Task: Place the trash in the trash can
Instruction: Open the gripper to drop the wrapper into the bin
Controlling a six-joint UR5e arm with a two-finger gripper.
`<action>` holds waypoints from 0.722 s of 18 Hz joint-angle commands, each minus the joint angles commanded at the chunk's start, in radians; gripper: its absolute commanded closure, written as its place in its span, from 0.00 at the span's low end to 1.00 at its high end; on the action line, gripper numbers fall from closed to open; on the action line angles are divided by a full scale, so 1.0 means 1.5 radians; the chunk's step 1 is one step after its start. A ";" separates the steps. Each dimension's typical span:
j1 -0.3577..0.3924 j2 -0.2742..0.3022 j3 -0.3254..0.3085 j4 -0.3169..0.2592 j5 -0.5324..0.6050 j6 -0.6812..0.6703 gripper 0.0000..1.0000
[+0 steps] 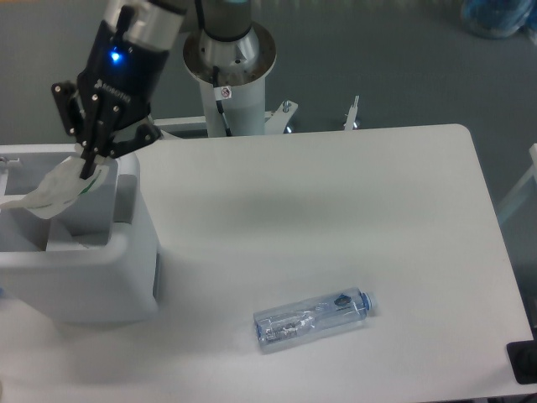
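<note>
Jaws closed together on the upper edge of the packet (pixel 57 190), a crinkly white piece with a green mark; it hangs slack from the gripper (pixel 87 164), trailing leftward over the open mouth of the trash can (pixel 92 281). Gripper body black, with a blue light lit on its housing, tilted down toward the can's far right rim, beside the grey tab (pixel 125 197). Trash can: boxy white bin with thick rim, standing at the tabletop's left edge, partly cut off by the picture border; something pale lies inside, not identifiable. Bottle (pixel 313 319): clear plastic, blue cap pointing right, lying on its side near the front edge of the tabletop (pixel 336 218), right of centre, well apart from the can. Arm base (pixel 230 59): white column beyond the tabletop's far edge
</note>
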 joint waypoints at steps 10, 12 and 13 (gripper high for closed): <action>0.055 0.001 0.003 -0.001 0.004 0.037 0.00; 0.087 0.001 0.003 -0.001 0.004 0.065 0.00; 0.103 0.000 0.003 -0.001 0.004 0.081 0.00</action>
